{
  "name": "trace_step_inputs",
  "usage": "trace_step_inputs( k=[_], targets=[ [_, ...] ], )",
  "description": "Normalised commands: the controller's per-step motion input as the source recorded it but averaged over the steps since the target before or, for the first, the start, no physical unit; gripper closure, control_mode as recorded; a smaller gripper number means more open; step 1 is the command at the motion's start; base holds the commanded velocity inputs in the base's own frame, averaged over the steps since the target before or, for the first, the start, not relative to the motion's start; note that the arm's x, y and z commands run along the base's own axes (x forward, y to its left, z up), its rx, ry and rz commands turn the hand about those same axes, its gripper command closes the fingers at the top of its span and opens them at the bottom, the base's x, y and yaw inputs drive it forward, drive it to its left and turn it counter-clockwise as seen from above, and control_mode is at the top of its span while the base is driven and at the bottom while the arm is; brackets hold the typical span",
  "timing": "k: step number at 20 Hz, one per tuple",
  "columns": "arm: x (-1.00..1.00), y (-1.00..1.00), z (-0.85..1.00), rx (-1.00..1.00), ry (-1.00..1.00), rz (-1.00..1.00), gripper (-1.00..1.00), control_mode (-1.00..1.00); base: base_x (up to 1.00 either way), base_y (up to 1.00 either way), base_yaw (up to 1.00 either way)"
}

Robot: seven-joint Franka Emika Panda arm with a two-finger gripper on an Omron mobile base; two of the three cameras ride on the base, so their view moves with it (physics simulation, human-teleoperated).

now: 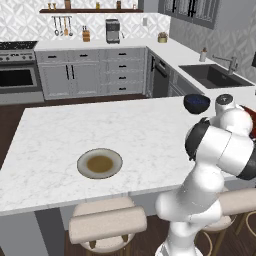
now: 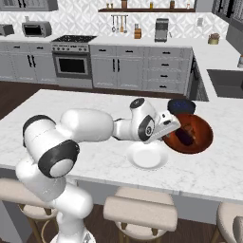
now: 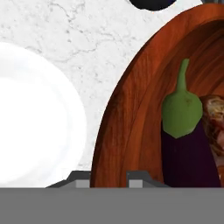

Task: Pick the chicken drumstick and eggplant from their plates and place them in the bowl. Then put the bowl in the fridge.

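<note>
The fingers (image 3: 103, 176) were closed on the bowl's (image 2: 205, 138) near rim, seemingly to carry it fridgeward. Inside the bowl lay the eggplant (image 3: 189, 144) and the drumstick (image 3: 213, 116); the white plate (image 2: 147, 156) sat just beside the bowl.

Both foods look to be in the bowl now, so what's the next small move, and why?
Probably lift the bowl a little off the island counter. The gripper appears shut on its near rim, the eggplant and chicken drumstick lie inside, and the white plate and grey-green plate are bare. Only the fridge step seems left.
</note>
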Motion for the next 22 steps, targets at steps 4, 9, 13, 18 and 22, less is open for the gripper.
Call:
trace_step_inputs(
  k=[4, 9, 13, 18, 22],
  targets=[
    [-0.67, 1.0, 0.61, -0.02, 0.01, 0.3, 1.0, -1.0, 0.0, 0.0, 0.0],
    [-0.69, 1.0, 0.67, -0.02, 0.1, 0.31, 1.0, -1.0, 0.0, 0.0, 0.0],
    [-0.62, 0.9, 0.75, -0.06, 0.16, 0.31, 1.0, -1.0, 0.0, 0.0, 0.0],
    [-0.84, 0.8, 0.44, -0.09, 0.17, 0.3, 1.0, -1.0, 0.0, 0.0, 0.0],
    [-0.99, 0.7, 0.25, -0.15, 0.1, 0.29, 1.0, -1.0, 0.0, 0.0, 0.0]
  ],
)
